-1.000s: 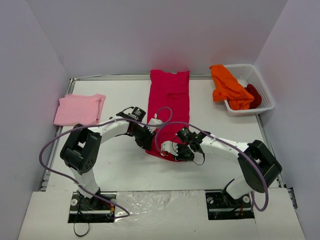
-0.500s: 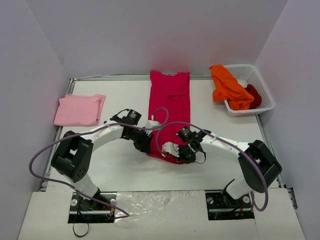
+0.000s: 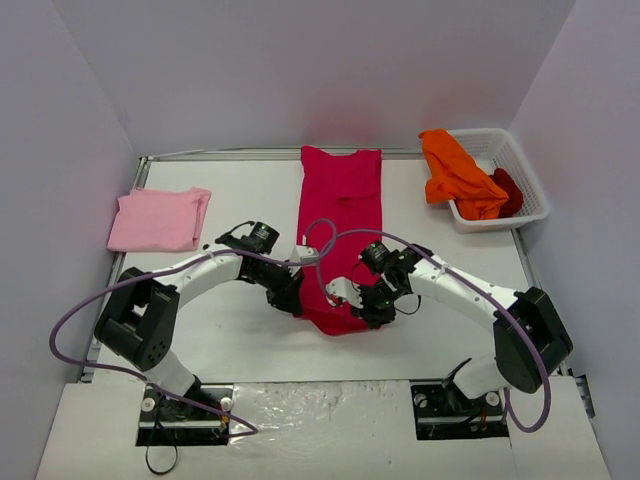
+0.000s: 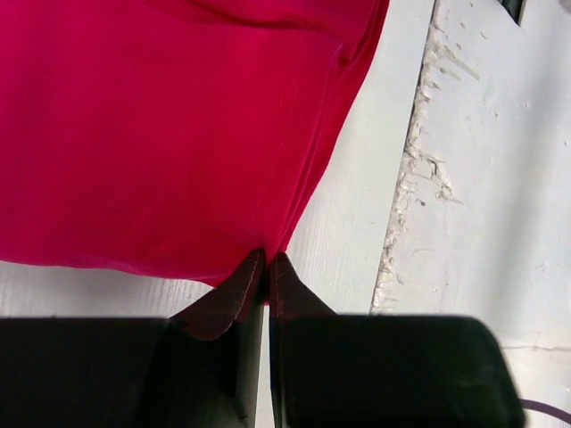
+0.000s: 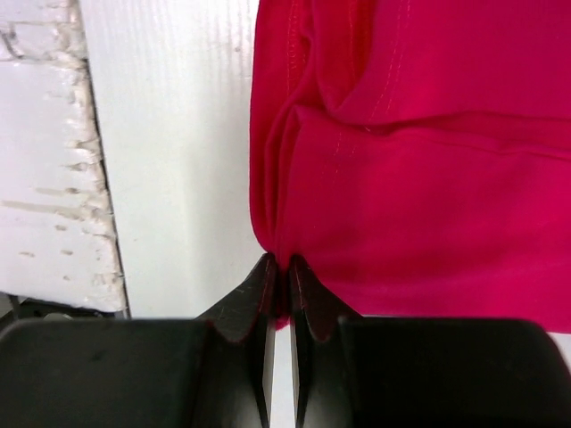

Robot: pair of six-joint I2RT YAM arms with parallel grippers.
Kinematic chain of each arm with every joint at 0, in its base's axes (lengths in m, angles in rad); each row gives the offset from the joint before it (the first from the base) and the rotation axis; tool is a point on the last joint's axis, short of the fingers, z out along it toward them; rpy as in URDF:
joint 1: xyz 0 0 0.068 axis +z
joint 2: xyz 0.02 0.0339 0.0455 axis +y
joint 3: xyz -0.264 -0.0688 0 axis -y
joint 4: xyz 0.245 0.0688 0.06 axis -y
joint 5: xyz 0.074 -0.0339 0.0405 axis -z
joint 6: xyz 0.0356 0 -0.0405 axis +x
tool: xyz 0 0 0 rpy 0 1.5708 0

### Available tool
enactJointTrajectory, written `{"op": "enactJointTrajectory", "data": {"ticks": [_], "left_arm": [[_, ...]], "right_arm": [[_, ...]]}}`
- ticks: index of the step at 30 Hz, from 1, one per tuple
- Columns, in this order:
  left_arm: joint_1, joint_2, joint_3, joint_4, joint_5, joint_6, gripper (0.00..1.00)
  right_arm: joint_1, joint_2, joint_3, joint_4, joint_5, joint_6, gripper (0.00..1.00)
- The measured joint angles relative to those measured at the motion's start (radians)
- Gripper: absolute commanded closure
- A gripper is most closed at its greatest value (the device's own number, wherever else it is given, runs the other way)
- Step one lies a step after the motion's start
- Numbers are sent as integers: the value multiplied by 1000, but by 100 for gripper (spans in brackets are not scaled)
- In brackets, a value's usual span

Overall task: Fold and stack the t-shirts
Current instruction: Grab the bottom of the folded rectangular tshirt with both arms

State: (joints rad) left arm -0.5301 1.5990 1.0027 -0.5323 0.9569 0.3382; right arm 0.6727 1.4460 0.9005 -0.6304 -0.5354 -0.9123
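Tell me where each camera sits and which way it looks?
Top: high behind the robot, looking down at the table; left arm and right arm show.
Left wrist: on the left arm, looking along its shut left claw pinching the crimson shirt.
Right wrist: likewise, right claw pinching the same shirt.
All share that shirt.

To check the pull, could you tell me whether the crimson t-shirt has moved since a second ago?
Yes. The crimson t-shirt slid slightly toward the near edge of the table.

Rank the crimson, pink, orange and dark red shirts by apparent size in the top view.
1. crimson shirt, laid out long
2. pink shirt, folded
3. orange shirt, draped over the basket; close to pink
4. dark red shirt, mostly hidden
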Motion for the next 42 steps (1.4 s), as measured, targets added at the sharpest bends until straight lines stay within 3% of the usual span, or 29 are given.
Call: {"op": "enactJointTrajectory", "data": {"ticks": [24,42], "left_arm": [[0,-69,33,-255,113,264,98],[0,-69,145,-227,0,226,98]], "right_arm": [[0,-5,131,-246,-49,-114,100],[-82,9,239,-264,-51,-128,100]]}}
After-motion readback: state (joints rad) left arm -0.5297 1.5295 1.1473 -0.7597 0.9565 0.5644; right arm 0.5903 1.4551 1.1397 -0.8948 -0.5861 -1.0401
